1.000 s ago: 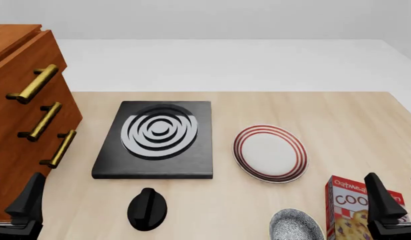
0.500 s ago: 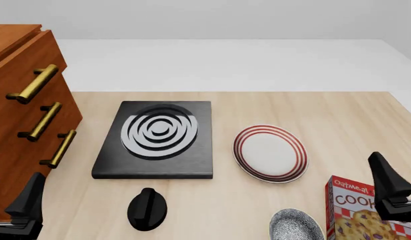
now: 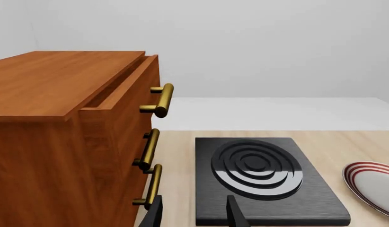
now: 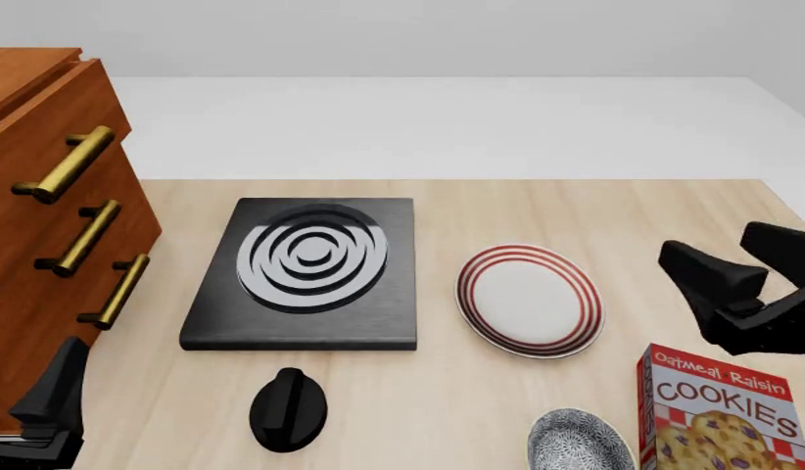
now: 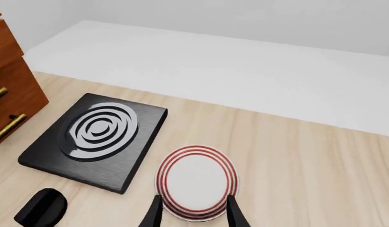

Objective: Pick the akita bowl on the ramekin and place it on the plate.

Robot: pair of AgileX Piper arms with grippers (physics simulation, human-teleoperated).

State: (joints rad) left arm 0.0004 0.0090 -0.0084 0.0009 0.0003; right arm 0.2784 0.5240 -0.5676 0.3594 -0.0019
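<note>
The akita bowl [image 4: 581,443], speckled grey and white, sits at the table's front edge, right of centre. The ramekin is hidden. Beyond the bowl lies the plate [image 4: 530,299], white with red rings; the right wrist view shows the plate [image 5: 196,182] just ahead of my fingers. My right gripper [image 4: 707,241] hangs open above the table, right of the plate, with nothing between its fingers. The right gripper [image 5: 193,215] also reads open in its own view. My left gripper [image 4: 27,357] stays low at the front left corner, and in its own view the left gripper [image 3: 194,216] is open and empty.
A black slab with white rings [image 4: 308,269] lies left of the plate, a black knob [image 4: 288,406] in front of it. A wooden drawer cabinet [image 4: 50,245] with brass handles fills the left side. A cookies box [image 4: 727,421] stands right of the bowl.
My right gripper has risen from in front of the cookies box and swung towards the far side, uncovering the box. The left arm, bowl and plate have not moved.
</note>
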